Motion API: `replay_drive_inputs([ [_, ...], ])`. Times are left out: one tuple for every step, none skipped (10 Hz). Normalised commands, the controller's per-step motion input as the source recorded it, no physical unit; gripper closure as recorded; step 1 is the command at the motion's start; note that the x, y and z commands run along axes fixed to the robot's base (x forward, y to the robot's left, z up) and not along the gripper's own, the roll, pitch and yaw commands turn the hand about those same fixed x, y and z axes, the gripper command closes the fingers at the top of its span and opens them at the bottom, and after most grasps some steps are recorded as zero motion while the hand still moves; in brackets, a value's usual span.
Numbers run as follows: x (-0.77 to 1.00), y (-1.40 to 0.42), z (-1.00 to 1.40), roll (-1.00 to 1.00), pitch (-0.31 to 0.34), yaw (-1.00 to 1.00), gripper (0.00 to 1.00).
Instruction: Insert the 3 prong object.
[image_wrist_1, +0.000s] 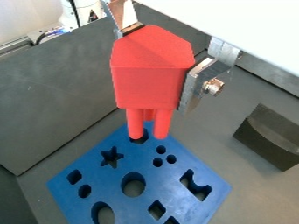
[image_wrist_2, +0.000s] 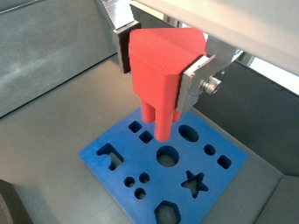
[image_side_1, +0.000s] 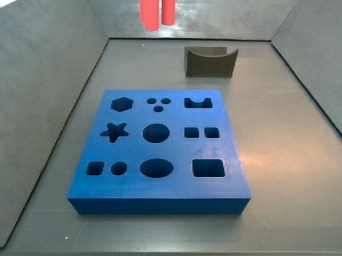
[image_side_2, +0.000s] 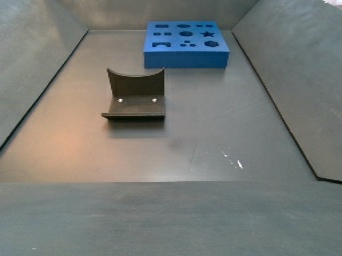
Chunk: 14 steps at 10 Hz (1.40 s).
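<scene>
Red 3 prong object (image_wrist_1: 149, 77) is clamped between the silver fingers of the gripper (image_wrist_2: 159, 54), prongs pointing down, hanging well above the blue board (image_side_1: 160, 150); in a side view only the prong tips poke in at the top edge. My worry is alignment: the trio of small round holes (image_side_1: 158, 103) is a tight target, and if the prongs come down a bit off or rotated they'll jam on the board's face or shove it. Hard to tell from the wrist views whether it's actually over those holes yet.
</scene>
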Motion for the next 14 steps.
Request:
replay_drive_inputs([
  [0.02,0.06,-0.40,0.05,0.000,0.15,1.00],
  [0.00,0.04,-0.86,0.15,-0.124,0.20,1.00],
  [0.00,0.13,-0.97,0.14,-0.067,0.23,1.00],
  [0.00,0.18,-0.94,0.14,-0.091,0.34,1.00],
  [0.08,0.20,-0.82,0.17,-0.024,0.35,1.00],
  [0.10,0.23,-0.71,0.12,-0.007,0.29,1.00],
  [0.06,0.21,-0.64,0.08,-0.040,0.25,1.00],
  [0.00,0.23,-0.56,0.00,-0.089,0.15,1.00],
  [0.00,0.16,-0.57,0.05,-0.084,0.15,1.00],
  [0.01,0.13,-0.56,0.00,-0.111,0.15,1.00],
  [0.11,0.13,-0.49,0.00,-0.041,0.13,1.00],
  [0.00,0.04,-0.44,0.04,-0.060,0.13,1.00],
  [0.00,0.06,-0.39,0.02,-0.096,0.29,1.00],
  [0.00,0.04,-0.35,0.06,-0.076,0.44,1.00],
])
